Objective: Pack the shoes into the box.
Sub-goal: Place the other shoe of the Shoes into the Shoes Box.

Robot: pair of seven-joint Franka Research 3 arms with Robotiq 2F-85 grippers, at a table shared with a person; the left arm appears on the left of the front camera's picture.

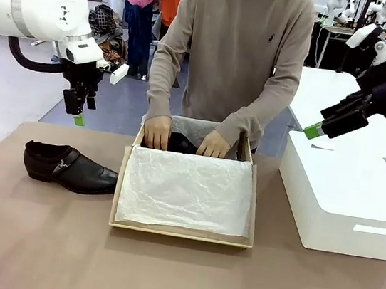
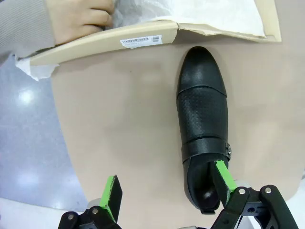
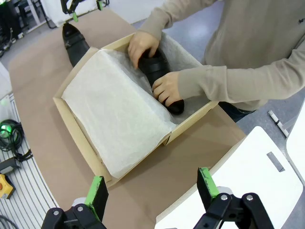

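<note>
Shoes [image 1: 67,168] half packed, by my read. First shoe [image 3: 155,69] is inside the box [image 1: 180,235] at its far end, lying on the tissue paper [image 1: 186,190]. The person's hands [image 1: 157,132] are both on it, apparently seating it. The tissue sheet is spread flat over the near part of the box. Second shoe [image 2: 202,119] is not in yet: it sits upright on its sole on the table [image 1: 22,235], toward the left edge, toe pointing at the box's left wall, just beside it with a thin gap.

Left gripper [image 2: 167,183] hovers above the heel end of the second shoe, fingers spread, holding nothing, well clear of the leather. Right gripper [image 1: 315,129] hangs high over the white box [image 1: 343,201] by the right edge, fingers spread too, empty.

Left to do, judging from this: pick up the second shoe, place it next to the first, probably fold the tissue over and shut the lid.
</note>
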